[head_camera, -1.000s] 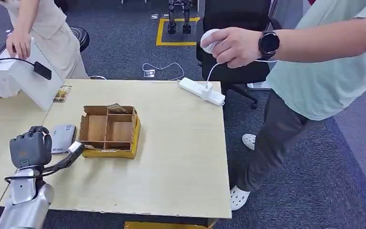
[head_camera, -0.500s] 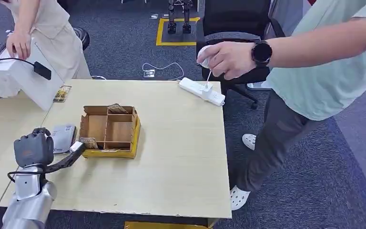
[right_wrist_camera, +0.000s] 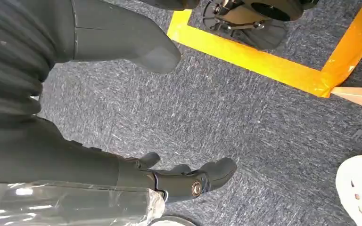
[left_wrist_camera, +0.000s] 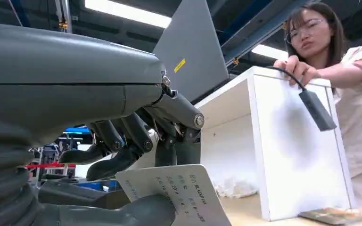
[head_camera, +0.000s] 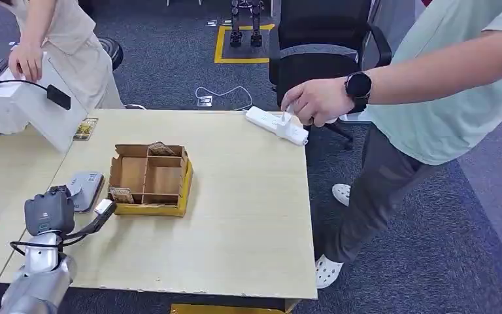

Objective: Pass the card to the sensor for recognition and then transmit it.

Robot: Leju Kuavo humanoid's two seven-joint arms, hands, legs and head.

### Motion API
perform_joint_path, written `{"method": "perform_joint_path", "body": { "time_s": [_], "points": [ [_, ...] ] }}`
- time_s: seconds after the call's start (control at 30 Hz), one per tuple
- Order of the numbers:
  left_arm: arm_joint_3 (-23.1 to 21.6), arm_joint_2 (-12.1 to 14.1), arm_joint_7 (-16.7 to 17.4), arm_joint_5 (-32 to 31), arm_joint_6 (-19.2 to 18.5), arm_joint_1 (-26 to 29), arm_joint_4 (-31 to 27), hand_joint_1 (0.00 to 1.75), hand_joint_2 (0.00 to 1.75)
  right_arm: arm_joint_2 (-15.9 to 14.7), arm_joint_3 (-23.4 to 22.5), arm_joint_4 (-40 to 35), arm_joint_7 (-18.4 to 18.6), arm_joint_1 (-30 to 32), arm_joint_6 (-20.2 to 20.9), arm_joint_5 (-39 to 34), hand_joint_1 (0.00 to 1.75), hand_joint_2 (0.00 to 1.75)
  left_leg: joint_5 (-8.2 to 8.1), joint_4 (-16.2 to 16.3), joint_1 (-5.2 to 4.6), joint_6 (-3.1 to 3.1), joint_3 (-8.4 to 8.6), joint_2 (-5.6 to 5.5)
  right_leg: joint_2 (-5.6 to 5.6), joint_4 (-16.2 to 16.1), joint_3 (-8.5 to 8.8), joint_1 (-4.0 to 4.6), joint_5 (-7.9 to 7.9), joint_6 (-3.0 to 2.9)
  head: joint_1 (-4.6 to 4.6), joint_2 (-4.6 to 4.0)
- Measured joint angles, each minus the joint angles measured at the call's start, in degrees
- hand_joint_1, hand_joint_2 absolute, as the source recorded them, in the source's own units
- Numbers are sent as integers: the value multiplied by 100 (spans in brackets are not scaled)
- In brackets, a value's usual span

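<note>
The left robot hand (head_camera: 49, 212) hovered over the desk's (head_camera: 248, 216) front-left corner, pinching a card (left_wrist_camera: 179, 195); the right robot hand (right_wrist_camera: 169, 181) hung, fingers loosely apart.

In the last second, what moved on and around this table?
The left hand, holding the card, moved to the right and lower. The person's hand came down to the power strip. The box, the sensor and the other person's hand stayed put.
</note>
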Motion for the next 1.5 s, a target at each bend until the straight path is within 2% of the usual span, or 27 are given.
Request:
{"method": "perform_joint_path", "body": {
  "time_s": [0.23,0.33,0.47,0.6,0.73,0.93,1.07,1.3,1.5],
  "points": [
    [-280,118,-44,18,-328,-67,346,175,175,2,0,-22,-11,-27,13,11,0,175,1,-5,-2,-2,26,-6,-7,9,22,-2,-5,-8,0,0],
    [-438,208,-230,59,-645,-17,418,175,175,2,0,-33,-11,-30,37,15,0,175,2,-6,-2,-10,35,-3,-5,13,25,-2,-8,-14,-7,0],
    [-580,291,-319,245,-730,14,418,175,175,2,0,-37,-11,-43,59,15,0,175,5,-10,-2,-16,40,-10,-11,17,28,-2,-12,-20,-7,0],
    [-654,330,-474,718,-695,38,401,175,175,0,0,-39,-29,-52,57,15,0,175,9,-13,-2,-22,43,-11,-11,24,28,-2,-13,-22,-4,0],
    [-654,332,-748,1281,-479,68,309,175,175,0,0,-39,-66,-52,55,22,0,175,10,-13,-1,-23,43,-11,-11,27,25,-2,-13,-22,-4,0],
    [-652,391,-1208,2310,-42,112,-209,175,175,2,0,-39,-72,-48,22,55,0,175,14,-12,3,-29,39,-11,-10,28,18,0,-11,-25,-2,0],
    [-595,472,-1392,2667,4,7,-675,175,175,2,0,-39,-72,-46,13,96,0,175,14,-11,3,-30,33,-11,-9,28,11,2,-11,-26,-4,0],
    [-402,684,-1432,2577,7,-631,-1136,175,175,2,0,-39,-59,-48,11,142,0,175,16,-11,4,-31,28,-10,-9,29,6,4,-8,-29,-2,0],
    [-372,745,-1080,1924,6,-1190,-1151,175,175,2,0,-42,-44,-55,11,206,0,175,16,-10,4,-32,27,-10,-9,29,5,4,-7,-32,-2,0]
  ]
}}
